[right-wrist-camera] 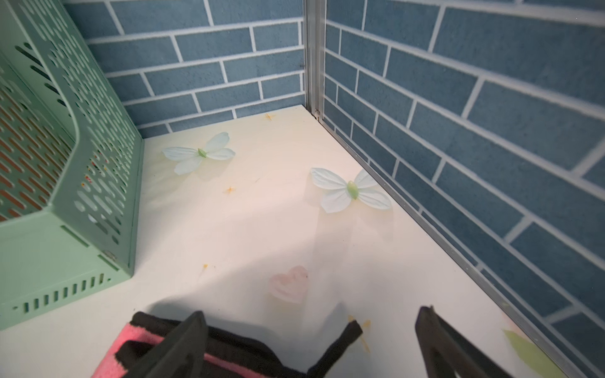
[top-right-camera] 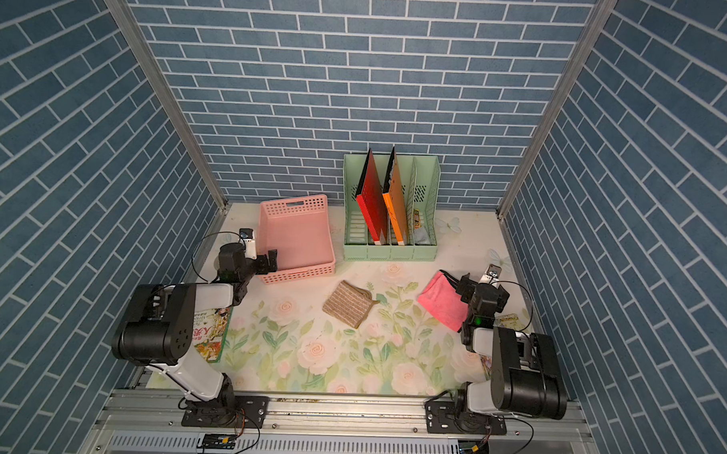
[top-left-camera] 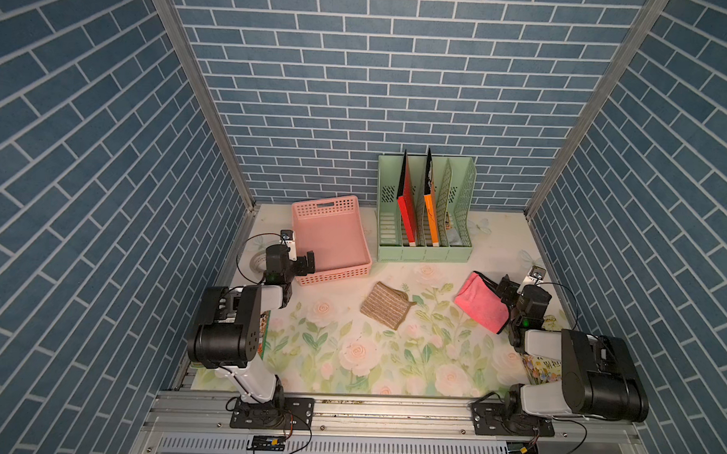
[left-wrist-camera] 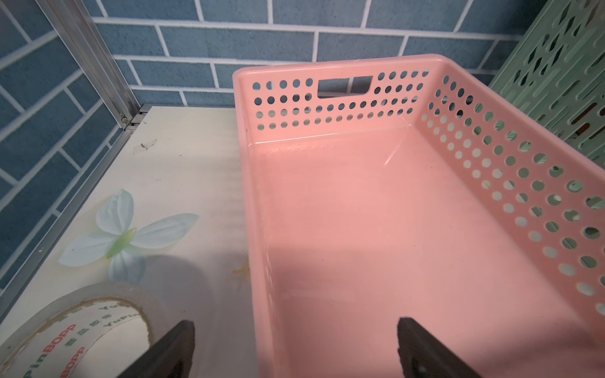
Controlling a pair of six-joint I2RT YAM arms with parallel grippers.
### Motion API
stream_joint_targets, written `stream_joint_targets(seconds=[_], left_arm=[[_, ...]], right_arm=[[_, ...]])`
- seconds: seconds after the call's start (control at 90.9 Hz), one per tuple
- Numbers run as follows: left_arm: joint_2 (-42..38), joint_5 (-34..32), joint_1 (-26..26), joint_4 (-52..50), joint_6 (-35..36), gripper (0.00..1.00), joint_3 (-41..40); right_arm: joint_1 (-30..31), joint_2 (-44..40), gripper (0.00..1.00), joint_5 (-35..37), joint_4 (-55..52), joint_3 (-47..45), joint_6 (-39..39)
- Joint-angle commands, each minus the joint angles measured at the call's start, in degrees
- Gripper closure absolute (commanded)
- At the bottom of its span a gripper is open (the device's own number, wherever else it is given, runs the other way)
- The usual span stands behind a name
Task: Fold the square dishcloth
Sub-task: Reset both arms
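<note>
A tan striped square cloth (top-left-camera: 386,304) (top-right-camera: 348,304), which I take for the dishcloth, lies doubled over on the floral mat mid-table, with neither gripper near it. My left gripper (top-left-camera: 310,261) (left-wrist-camera: 294,327) is open at the near corner of the pink basket, nothing between its fingers (left-wrist-camera: 180,337). My right gripper (top-left-camera: 503,285) (right-wrist-camera: 311,317) is open at the far edge of a pink cloth with black trim (top-left-camera: 480,303) (right-wrist-camera: 111,360). That cloth's black strap end lies between the spread fingers, ungripped.
The pink perforated basket (top-left-camera: 335,275) (left-wrist-camera: 327,104) stands at the back left. A green file rack (top-left-camera: 425,253) (top-right-camera: 390,252) with a red and an orange folder is at the back. A tape roll (left-wrist-camera: 82,314) lies left of the basket. A picture book (top-right-camera: 210,331) lies under the left arm.
</note>
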Motion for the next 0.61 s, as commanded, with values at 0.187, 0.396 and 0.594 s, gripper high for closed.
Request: stream_joint_targets(seconds=[0.187, 0.396, 0.594], left_arm=[[-7.9, -1.9, 0.2, 16.4, -0.8, 0.0, -13.9], [-9.1, 0.7, -0.4, 56.3, 1.2, 0.0, -36.7], [-8.8, -1.7, -0.5, 49.8, 0.1, 0.0, -32.0]], right_arm=[[0.3, -0.8, 0.01, -13.0, 20.0, -6.7, -4.8], [2.1, 7.3, 0.0, -23.9, 47.3, -16.7, -10.7], [2.7, 5.8, 0.0, -17.6, 26.4, -8.6, -8.9]])
